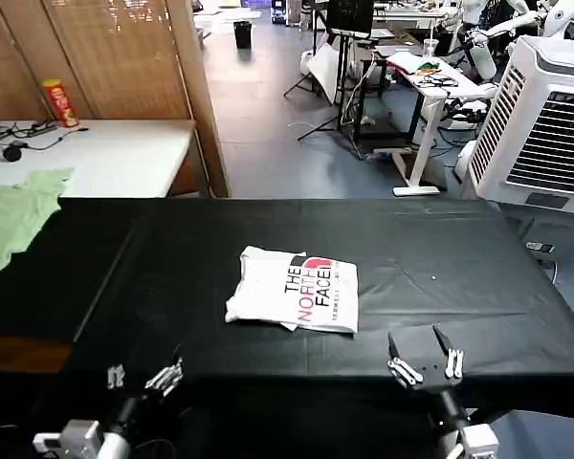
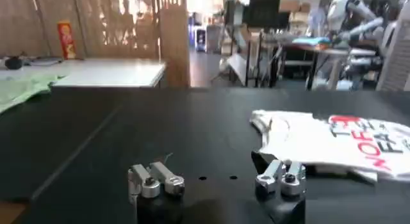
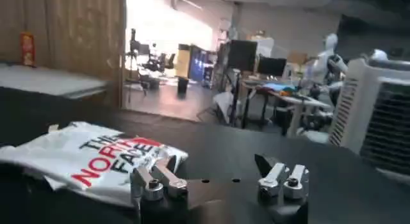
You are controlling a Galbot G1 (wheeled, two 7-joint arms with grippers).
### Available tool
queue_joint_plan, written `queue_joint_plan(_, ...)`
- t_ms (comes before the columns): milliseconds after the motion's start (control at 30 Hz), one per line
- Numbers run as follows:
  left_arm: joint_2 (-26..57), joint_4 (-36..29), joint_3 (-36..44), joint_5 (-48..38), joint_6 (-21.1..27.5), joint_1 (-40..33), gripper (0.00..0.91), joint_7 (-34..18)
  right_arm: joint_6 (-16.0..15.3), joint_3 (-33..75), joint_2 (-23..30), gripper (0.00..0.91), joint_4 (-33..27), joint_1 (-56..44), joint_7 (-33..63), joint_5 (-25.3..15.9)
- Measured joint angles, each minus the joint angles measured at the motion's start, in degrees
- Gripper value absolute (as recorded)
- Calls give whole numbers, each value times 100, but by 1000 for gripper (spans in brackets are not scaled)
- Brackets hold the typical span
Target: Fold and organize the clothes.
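The clothes, a white T-shirt folded into a compact rectangle with black-and-red "THE NORTH FACE" lettering facing up, lie in the middle of the black-covered table. The shirt also appears in the left wrist view and the right wrist view. My left gripper hangs open at the table's near edge on the left, holding nothing. My right gripper is open at the near edge on the right, also holding nothing. Both are well short of the shirt.
A light green garment lies at the table's far left end. Behind it stands a white table with a red can and cables. A large white air cooler stands at the back right.
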Motion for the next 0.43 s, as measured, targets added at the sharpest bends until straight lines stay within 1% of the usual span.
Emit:
queue_joint_plan(100,2,-137,-99,-9,66,168,878,11,-108,-18,60,878,94,-216,119,39)
queue_joint_plan(233,0,-169,-197,-14,94,323,878,44,-424,-28,112,878,207,-464,215,376)
queue_joint_plan(433,0,-209,-224,-51,84,360,878,76,-550,-16,150,878,241,-591,196,454)
